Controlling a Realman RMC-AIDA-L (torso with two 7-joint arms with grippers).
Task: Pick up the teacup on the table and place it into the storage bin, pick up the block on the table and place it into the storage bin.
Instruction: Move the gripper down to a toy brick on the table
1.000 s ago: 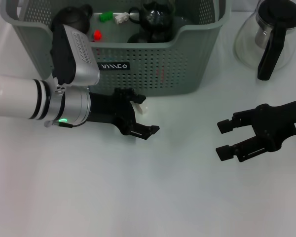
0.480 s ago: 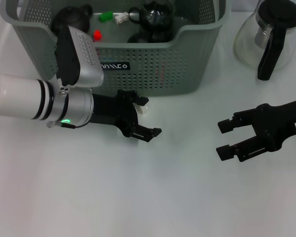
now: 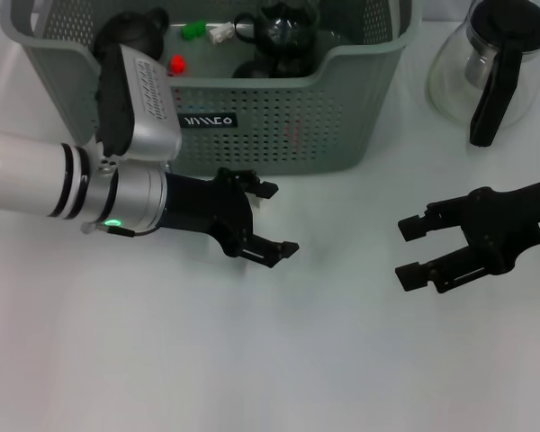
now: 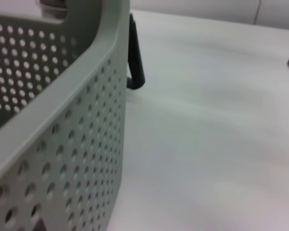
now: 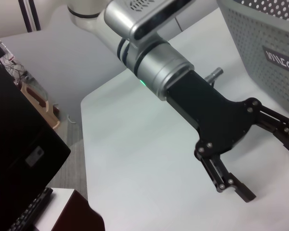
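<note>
Mostly bin (image 3: 279, 117) in view: grey-green, perforated walls, thick rim, rigid; dark rounded items plus small red, green and white bits lie inside. Which of them is the teacup I cannot tell.

Coffee pot (image 3: 490, 67) stands beside the bin, toward the robot's right, apart from it.

Left gripper (image 3: 263, 219) sits low, just in front of the bin's front wall, arm reaching in level from the left, fingers spread, nothing between them. The right wrist view confirms an empty spread.

Right gripper (image 3: 412, 252) hangs well clear of the bin on the right, released, idle.

A small white block shows partly on the table now, under the left gripper's finger nearest the bin. Judgement: a small block is light, stiff and grips best across flat opposite faces.
</note>
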